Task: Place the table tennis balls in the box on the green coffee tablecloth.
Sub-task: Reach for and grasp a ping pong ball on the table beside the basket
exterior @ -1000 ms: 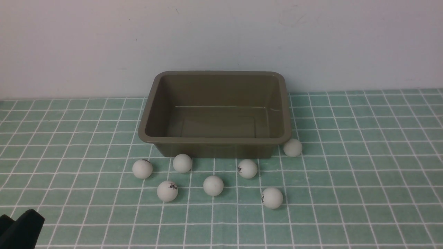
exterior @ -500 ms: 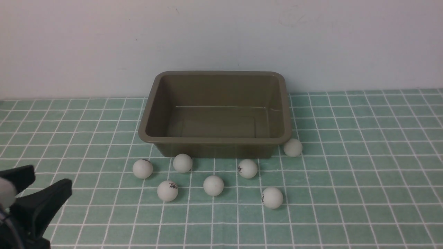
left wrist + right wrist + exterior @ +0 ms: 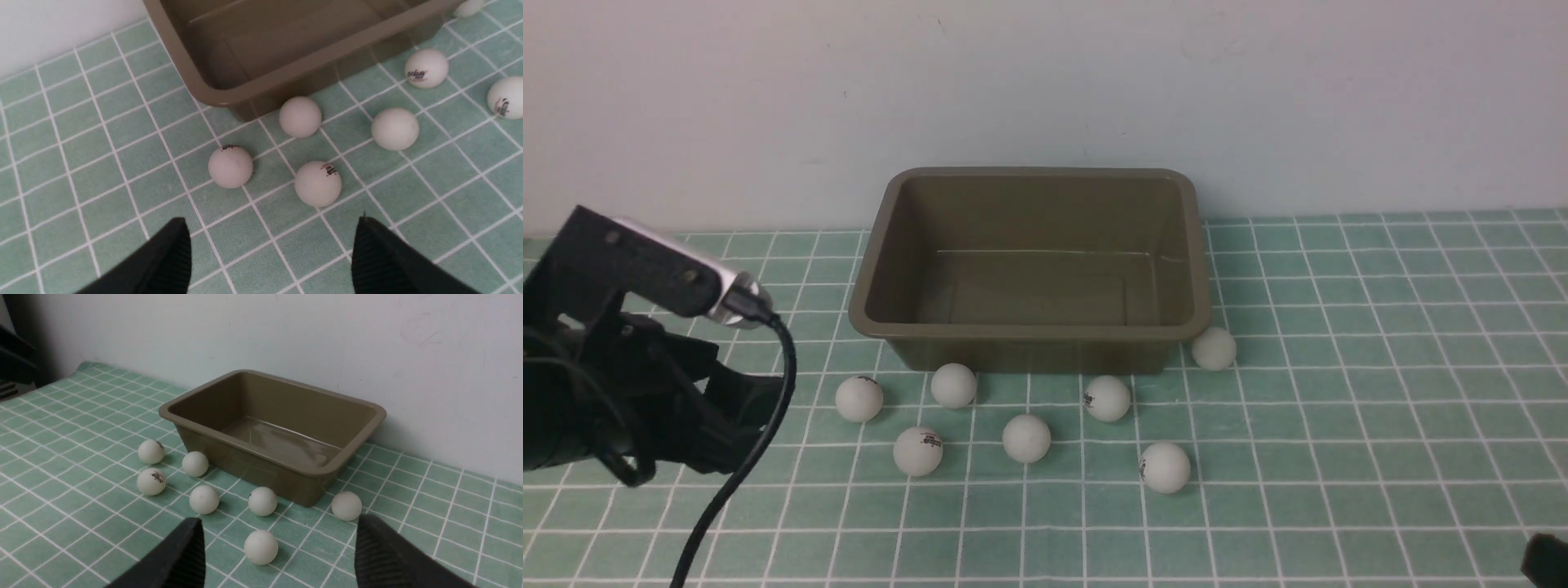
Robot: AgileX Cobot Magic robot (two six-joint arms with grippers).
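Observation:
The olive-brown box [image 3: 1029, 331] stands empty on the green coffee tablecloth [image 3: 1339, 408], close to the wall. Several white table tennis balls lie on the cloth along its near side, from the leftmost [image 3: 858, 398] to one at the box's right corner [image 3: 1214, 349]. My left gripper [image 3: 752, 404] hovers just left of them. In its wrist view it [image 3: 271, 220] is open and empty, with two balls [image 3: 230, 166] [image 3: 318, 183] just ahead of the fingertips. My right gripper [image 3: 280, 519] is open and empty, well back from a ball [image 3: 261, 547].
A white wall rises right behind the box. The left arm's black body and cable [image 3: 743, 457] hang over the cloth at the left. A dark bit of the right arm [image 3: 1547, 559] shows at the bottom right corner.
The left arm has risen from the bottom left corner and moved forward and right toward the leftmost balls, its jaws wider. The right arm's tip has entered at bottom right. The balls have not moved.

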